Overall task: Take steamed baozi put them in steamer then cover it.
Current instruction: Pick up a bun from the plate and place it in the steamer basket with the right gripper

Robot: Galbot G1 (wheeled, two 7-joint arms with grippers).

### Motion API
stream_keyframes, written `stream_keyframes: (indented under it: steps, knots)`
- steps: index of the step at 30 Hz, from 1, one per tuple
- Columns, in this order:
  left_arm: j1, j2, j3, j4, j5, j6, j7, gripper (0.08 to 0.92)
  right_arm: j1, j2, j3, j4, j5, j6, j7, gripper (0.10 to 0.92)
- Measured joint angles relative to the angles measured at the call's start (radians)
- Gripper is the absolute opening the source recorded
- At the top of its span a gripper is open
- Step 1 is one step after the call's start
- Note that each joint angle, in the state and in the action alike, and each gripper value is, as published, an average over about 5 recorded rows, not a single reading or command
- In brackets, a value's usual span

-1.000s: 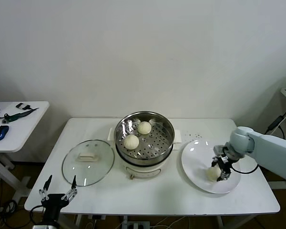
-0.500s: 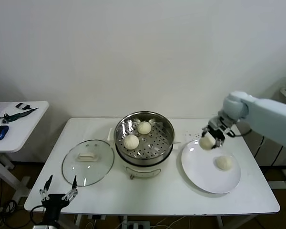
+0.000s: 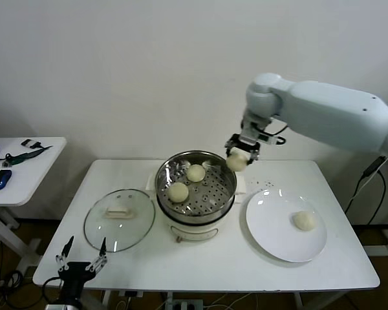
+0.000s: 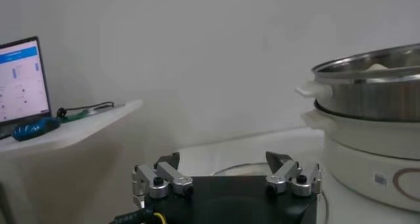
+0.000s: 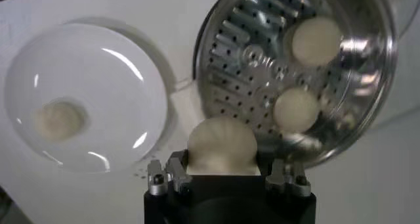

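Buns were smooth, round, cream-white dough, four in all: one clamped in the right gripper [image 3: 237, 154], held up over the steamer's [image 3: 196, 185] rim, two [image 3: 196, 172] [image 3: 178, 192] below it on the shiny perforated steel floor, and one [image 3: 304, 220] off to its side on the flat white plate [image 3: 271, 227]. One glass cover [image 3: 119, 219] with a metal rim and cream handle lay across the steamer from that gripper. Left gripper [image 3: 79, 258] sat parked low past the white table's [image 3: 200, 261] near edge, fingers spread, nothing in them. Plain white wall behind, small side table [image 3: 22, 171] beyond.
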Motion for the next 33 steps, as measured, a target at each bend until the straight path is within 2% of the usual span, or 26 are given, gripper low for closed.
stream_keyframes:
  steps: [10,21,24,29,33]
  knots:
    - [0.003,0.002,0.005,0.005,-0.014,-0.002,0.001,0.823,-0.075,0.148,-0.009,0.009,-0.069,0.054,-0.001,0.679]
    - [0.018,0.005,0.006,0.014,-0.043,-0.004,0.001,0.823,-0.141,0.195,-0.044,0.019,-0.091,0.072,0.008,0.682]
    - [0.018,0.006,0.006,0.017,-0.048,-0.005,0.001,0.823,-0.152,0.199,-0.052,0.018,-0.095,0.073,0.013,0.706]
    - [0.012,0.005,0.010,0.020,-0.049,-0.004,0.001,0.823,-0.168,0.202,-0.054,0.013,-0.104,0.074,0.018,0.804]
    - [0.009,0.003,0.014,0.020,-0.047,-0.002,0.001,0.823,-0.170,0.200,-0.047,0.012,-0.118,0.079,0.019,0.821]
